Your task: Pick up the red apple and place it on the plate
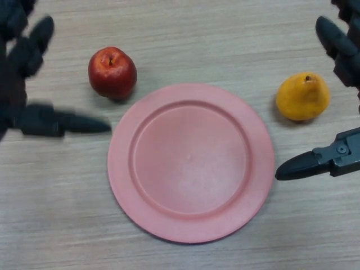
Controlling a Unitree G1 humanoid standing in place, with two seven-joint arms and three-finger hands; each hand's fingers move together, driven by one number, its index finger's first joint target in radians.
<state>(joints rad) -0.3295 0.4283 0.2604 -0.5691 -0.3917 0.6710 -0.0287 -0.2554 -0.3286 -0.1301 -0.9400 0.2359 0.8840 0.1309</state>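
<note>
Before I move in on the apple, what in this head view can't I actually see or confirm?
- Left hand: its palm and wrist are cut off by the left edge; only the spread fingers and thumb show.
- Right hand: mostly cut off by the right edge.
- Red apple: its underside and far side are hidden by its own body.
- Yellow pear: likewise; its contact with the table is unseen.
- Plate: fully visible, nothing on it.

Left hand [25, 73], nine o'clock: showing matte black, thick rounded fingers.
Right hand [337, 154], three o'clock: showing black tapered thumb, boxy grey-black housing behind.
</note>
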